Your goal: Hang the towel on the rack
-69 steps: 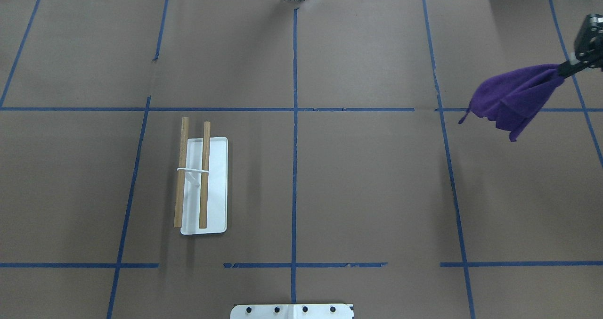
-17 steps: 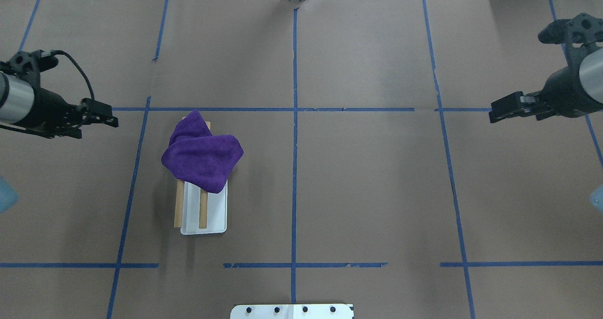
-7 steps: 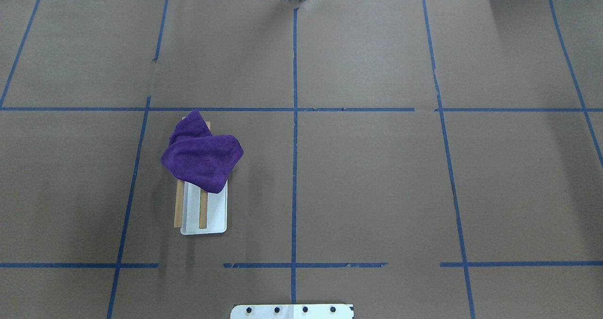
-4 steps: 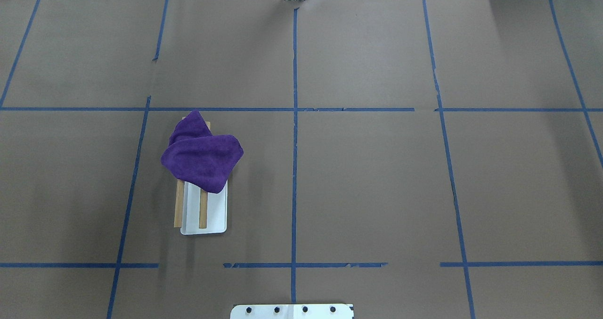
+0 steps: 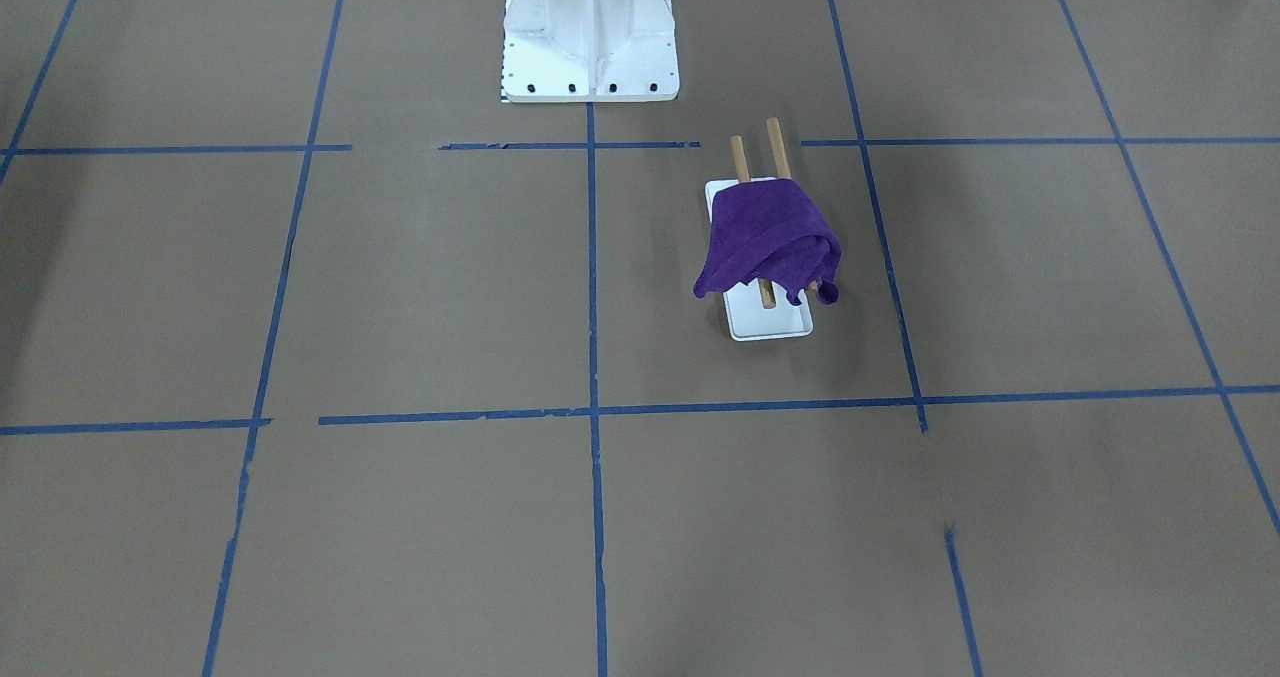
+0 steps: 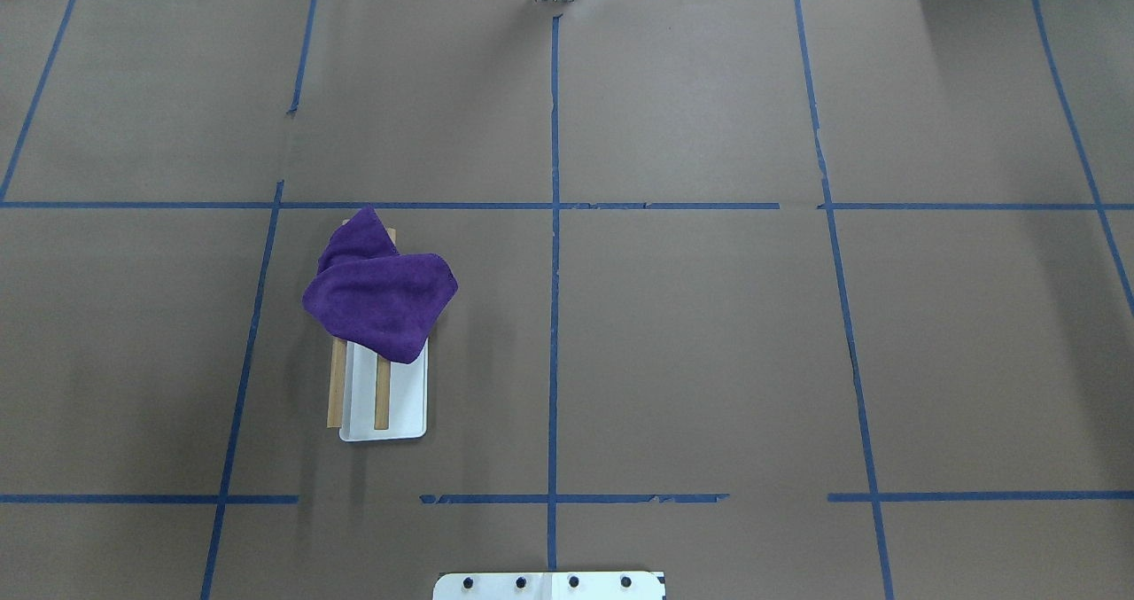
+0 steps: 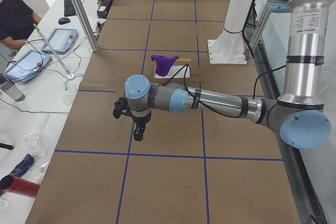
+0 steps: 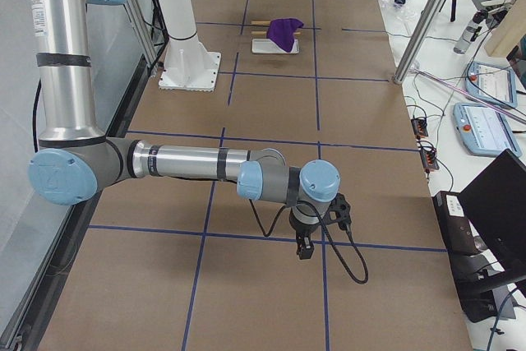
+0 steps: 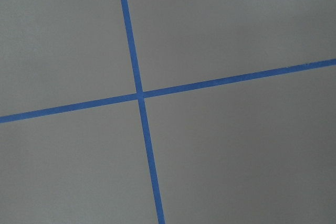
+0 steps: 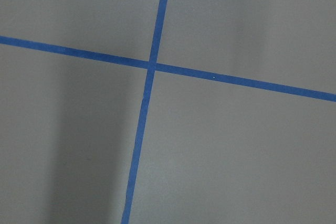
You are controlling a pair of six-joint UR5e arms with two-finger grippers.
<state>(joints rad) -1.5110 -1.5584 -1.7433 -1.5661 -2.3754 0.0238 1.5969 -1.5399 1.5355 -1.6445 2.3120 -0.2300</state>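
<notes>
The purple towel (image 6: 381, 303) lies draped over the far half of the rack's two wooden dowels (image 6: 382, 396), above the white base (image 6: 403, 409). It also shows in the front-facing view (image 5: 765, 232), hanging over the rods (image 5: 772, 142). No gripper touches it. My left gripper (image 7: 137, 132) hangs over bare paper, well away from the rack, at the table's left end. My right gripper (image 8: 304, 248) hangs over bare paper at the right end. I cannot tell whether either is open. Both wrist views show only paper and tape.
The table is covered in brown paper with a blue tape grid (image 6: 554, 206). The white bolted pedestal (image 5: 590, 27) stands at the robot's side. An operator (image 7: 13, 17) and tablets (image 7: 60, 40) are beyond the table's far edge.
The towel, held earlier in the right gripper at the far right, now lies on the rack. Both arms have withdrawn from the overhead view. Nothing has moved in the last second.
</notes>
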